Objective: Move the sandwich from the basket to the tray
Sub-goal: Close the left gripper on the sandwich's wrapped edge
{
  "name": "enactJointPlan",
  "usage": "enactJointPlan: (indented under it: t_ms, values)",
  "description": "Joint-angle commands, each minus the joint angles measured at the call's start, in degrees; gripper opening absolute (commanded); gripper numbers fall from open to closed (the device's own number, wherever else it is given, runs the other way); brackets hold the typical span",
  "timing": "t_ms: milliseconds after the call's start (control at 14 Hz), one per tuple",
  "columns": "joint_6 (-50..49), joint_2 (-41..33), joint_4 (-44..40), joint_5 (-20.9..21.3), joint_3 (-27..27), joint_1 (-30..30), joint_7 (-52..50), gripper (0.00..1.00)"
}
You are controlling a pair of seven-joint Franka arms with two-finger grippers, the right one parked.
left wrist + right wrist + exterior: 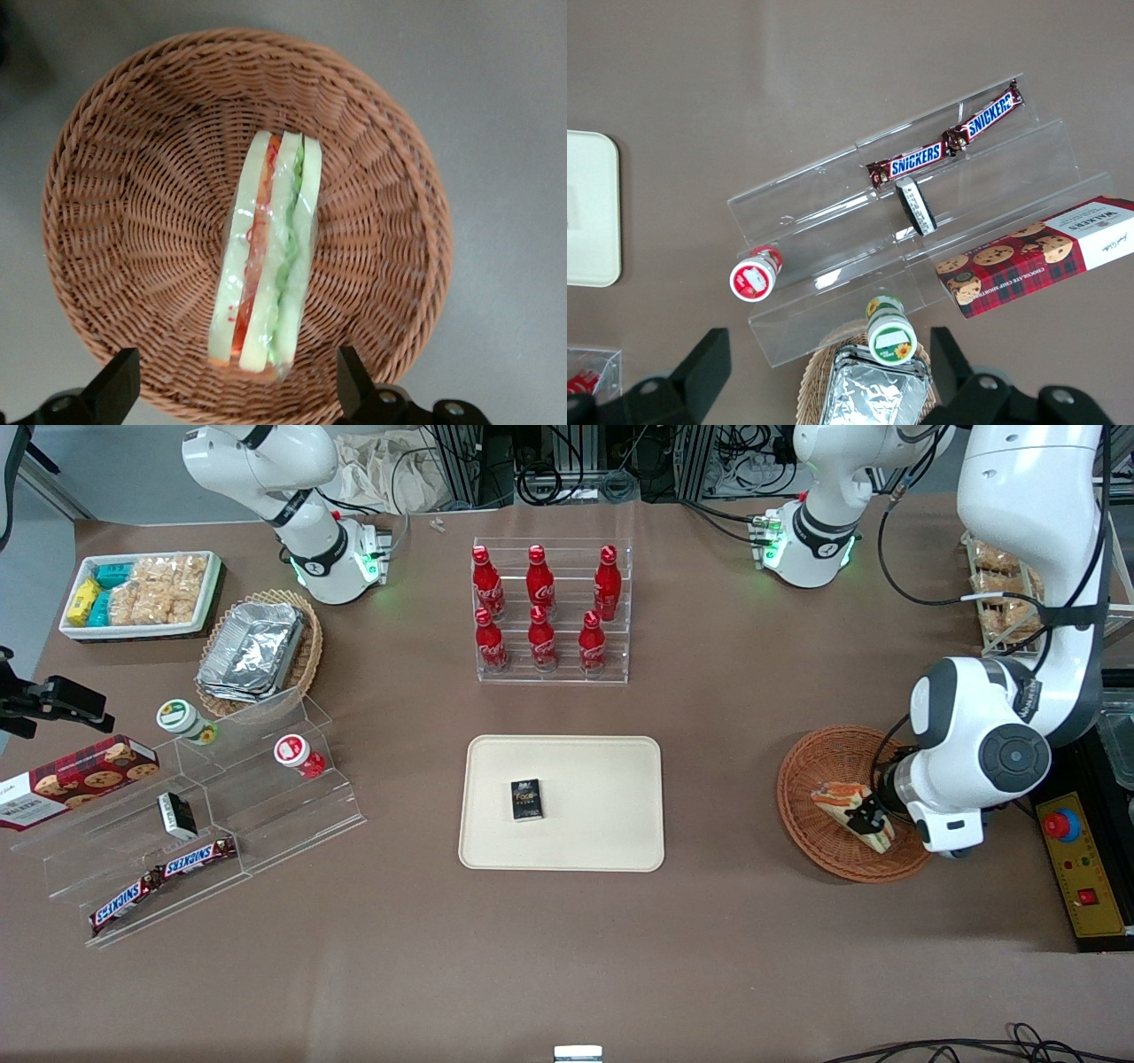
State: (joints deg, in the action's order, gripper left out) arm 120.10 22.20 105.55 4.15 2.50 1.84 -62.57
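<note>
The sandwich (266, 257) lies in the basket (115, 177), fingers (118, 382) spread open just above it. From the front, the gripper (864, 812) hides part of it; the tray (611, 779), at the basket's nine o'clock, carries a dark packet (526, 799), writing unreadable. Snickers bars (943, 142) and a Walkers box (1036, 257) show from the right wrist.

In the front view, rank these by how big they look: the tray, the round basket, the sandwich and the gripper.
1. Tray, largest.
2. Basket.
3. Sandwich, lying in the basket.
The gripper, open above the sandwich, looks about sandwich-sized, but it sits higher and half hidden, so it stays unranked.
</note>
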Motion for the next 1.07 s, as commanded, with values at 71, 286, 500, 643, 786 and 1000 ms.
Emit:
enactJointPlan:
  t_ms: [71, 286, 500, 643, 786, 1000]
  values:
    - [0.58, 1.44, -1.57, 0.07, -0.13, 0.1, -3.87, 1.0]
    - [1.1, 1.97, -1.22, 0.15, -0.22, 0.1, -3.96, 1.0]
    - [1.63, 2.85, -1.14, 0.24, -0.22, 0.1, -3.96, 1.0]
    - [1.98, 3.64, -1.05, 0.24, -0.22, 0.1, -3.96, 1.0]
    - [2.33, 4.43, -1.05, 0.68, -0.22, 0.1, -3.96, 1.0]
    - [2.42, 5.93, -0.87, 3.84, -0.22, 0.1, -4.31, 1.0]
